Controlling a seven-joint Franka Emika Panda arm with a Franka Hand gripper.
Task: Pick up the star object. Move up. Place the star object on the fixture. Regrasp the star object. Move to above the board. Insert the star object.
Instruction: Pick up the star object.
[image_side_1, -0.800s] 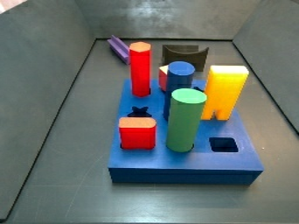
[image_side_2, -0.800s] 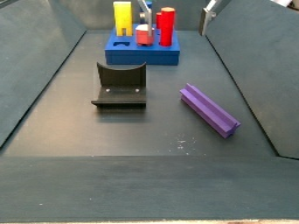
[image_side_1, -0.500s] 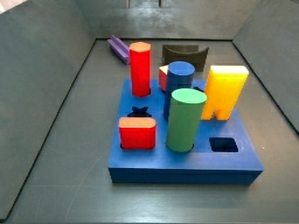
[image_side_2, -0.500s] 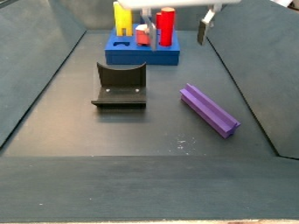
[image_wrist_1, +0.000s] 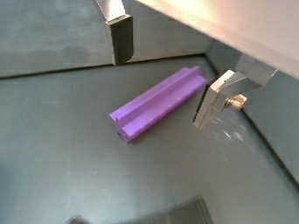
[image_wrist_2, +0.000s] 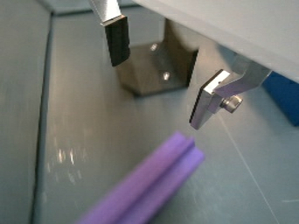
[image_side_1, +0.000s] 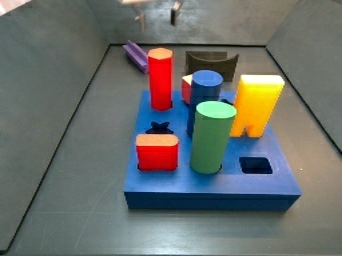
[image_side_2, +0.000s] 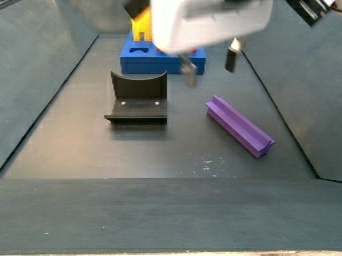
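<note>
The star object (image_side_2: 241, 125) is a long purple prism lying flat on the dark floor to the right of the fixture (image_side_2: 138, 97); at the back of a side view the star object (image_side_1: 135, 53) shows beside the fixture (image_side_1: 214, 63). My gripper (image_side_2: 207, 62) hangs open above the star object, not touching it. In a wrist view the star object (image_wrist_1: 163, 105) lies below and between the fingers (image_wrist_1: 121, 39) of the gripper (image_wrist_1: 163, 74). The fixture (image_wrist_2: 158, 70) and the star object's end (image_wrist_2: 146, 184) appear beneath the gripper (image_wrist_2: 163, 74). Nothing is held.
The blue board (image_side_1: 274, 185) carries a red hexagonal peg (image_side_1: 160, 78), a blue cylinder (image_side_1: 206, 85), a yellow block (image_side_1: 257, 103), a green cylinder (image_side_1: 211, 137) and a short red peg (image_side_1: 156, 152). Its star hole (image_side_1: 159, 128) and square hole (image_side_1: 254, 165) are open. Sloped dark walls enclose the floor.
The gripper has come almost straight down, now covering part of the board in a side view. The star object, fixture and board have not moved.
</note>
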